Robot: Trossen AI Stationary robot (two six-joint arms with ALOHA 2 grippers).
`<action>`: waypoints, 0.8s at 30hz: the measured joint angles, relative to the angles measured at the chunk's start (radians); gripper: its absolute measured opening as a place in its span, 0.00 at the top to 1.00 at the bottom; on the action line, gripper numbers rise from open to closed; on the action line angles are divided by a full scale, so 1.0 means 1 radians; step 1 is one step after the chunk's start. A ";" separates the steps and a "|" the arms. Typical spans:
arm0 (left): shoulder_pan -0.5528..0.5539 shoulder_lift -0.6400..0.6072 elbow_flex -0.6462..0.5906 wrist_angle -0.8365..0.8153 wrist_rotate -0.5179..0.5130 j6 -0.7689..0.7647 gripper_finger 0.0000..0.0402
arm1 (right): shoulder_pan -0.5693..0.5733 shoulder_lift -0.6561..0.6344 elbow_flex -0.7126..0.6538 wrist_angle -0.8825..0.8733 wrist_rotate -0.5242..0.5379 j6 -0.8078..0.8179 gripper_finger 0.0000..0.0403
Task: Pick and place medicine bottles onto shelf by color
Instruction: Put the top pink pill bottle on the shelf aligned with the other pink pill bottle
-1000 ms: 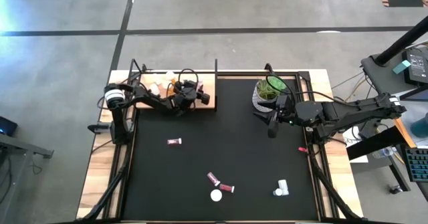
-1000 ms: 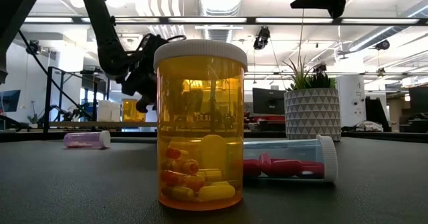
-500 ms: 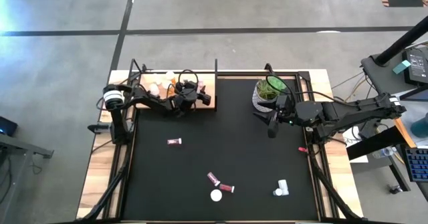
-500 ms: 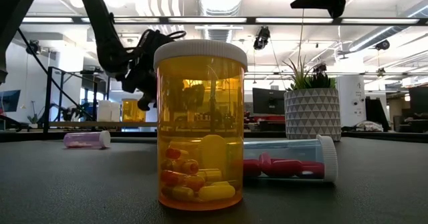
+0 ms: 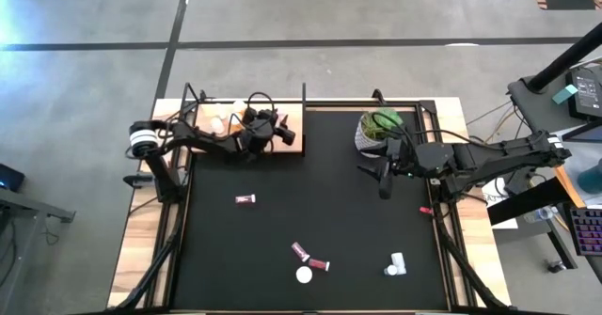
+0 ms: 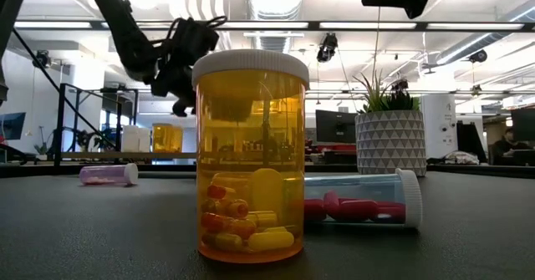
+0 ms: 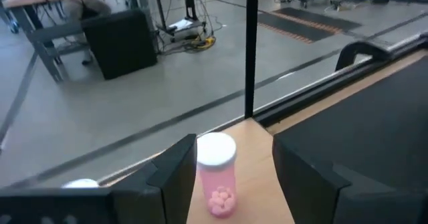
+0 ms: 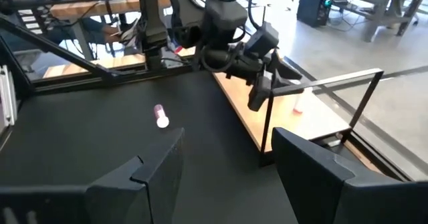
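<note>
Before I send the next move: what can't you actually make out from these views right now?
- High view: bottles on the shelf are partly hidden under the left gripper; count and colours unclear.
- Low view: the orange bottle up close blocks the mat's middle.
- Left wrist view: only the pink-pill bottle shows; another white cap is cut by the finger.
- High view: small red item too small to identify.

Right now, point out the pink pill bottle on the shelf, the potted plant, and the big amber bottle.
pink pill bottle [image 7: 218,184], left wrist view, on its pink body.
potted plant [image 6: 390,142], low view, on its white pot.
amber bottle [image 6: 251,167], low view, on its amber body.
</note>
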 joint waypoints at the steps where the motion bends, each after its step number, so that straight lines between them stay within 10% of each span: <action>1: 0.000 -0.007 0.000 -0.006 -0.002 0.014 0.55 | 0.000 0.000 0.000 0.000 0.000 0.002 0.46; 24: -0.175 -0.226 0.226 -0.298 0.071 0.246 0.55 | 0.000 0.000 0.000 0.001 0.000 0.008 0.46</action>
